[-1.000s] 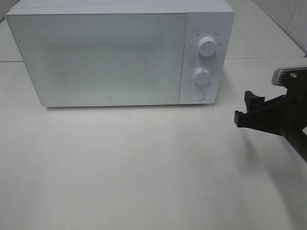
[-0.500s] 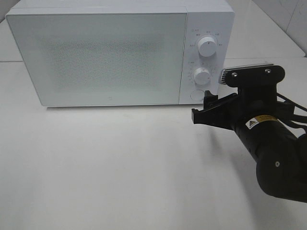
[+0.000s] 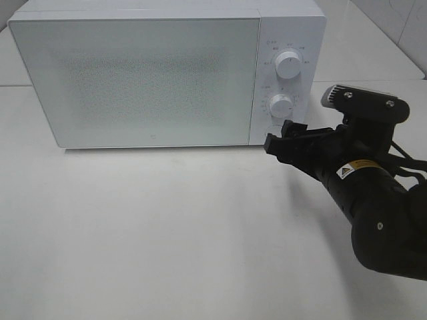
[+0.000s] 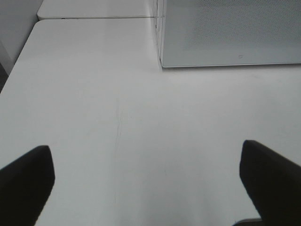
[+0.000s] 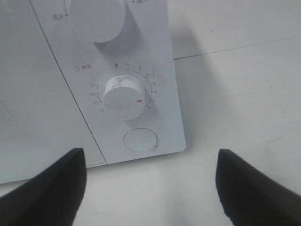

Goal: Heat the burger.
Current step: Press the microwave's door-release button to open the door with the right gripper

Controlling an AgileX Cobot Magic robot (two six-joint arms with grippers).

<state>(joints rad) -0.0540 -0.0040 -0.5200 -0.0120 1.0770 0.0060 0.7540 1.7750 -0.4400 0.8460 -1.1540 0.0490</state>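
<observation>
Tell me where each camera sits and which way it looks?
Exterior high: mounted high, looks down at the white microwave on the table; shows the right arm and open right gripper near the timer knob.
Left wrist: on the left arm, looks across the table at the microwave's bottom corner; shows the open left gripper.
Right wrist: on the right arm, faces the timer knob and round button; shows the right gripper.
Shared: all three show the microwave; exterior and right wrist share the timer knob.

R hand (image 3: 277, 136) before microwave (image 3: 153, 80) btn (image 5: 140, 140)
</observation>
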